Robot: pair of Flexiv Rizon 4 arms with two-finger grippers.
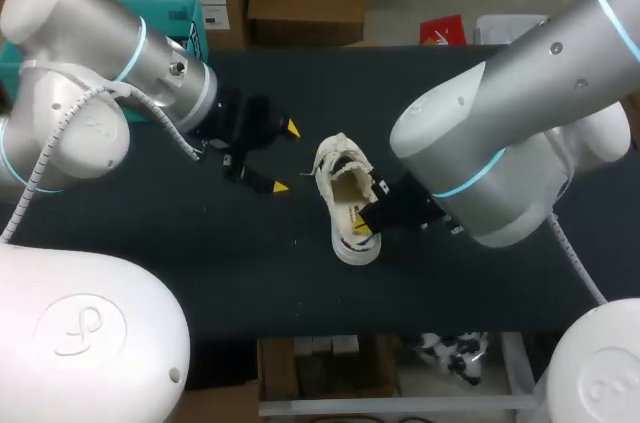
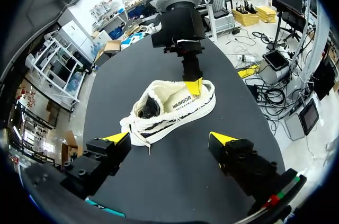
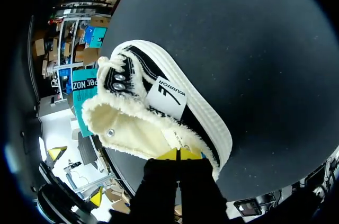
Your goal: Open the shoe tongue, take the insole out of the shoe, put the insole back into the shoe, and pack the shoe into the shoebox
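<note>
A: How far along are we?
B: Early. The shoe (image 1: 345, 198) sits mid-table, the right gripper's shut tips inside its heel end and the left gripper (image 2: 169, 138) spread wide nearby.
A: And the insole?
B: Probably still inside, though it's hard to see; boxing remains

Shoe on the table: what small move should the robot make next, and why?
Probably bring the left claw in to the laced front of the shoe to start opening it. That claw hangs open beside the shoe, touching nothing, while the right claw's shut tips are inside the heel end, which should steady the shoe.
</note>
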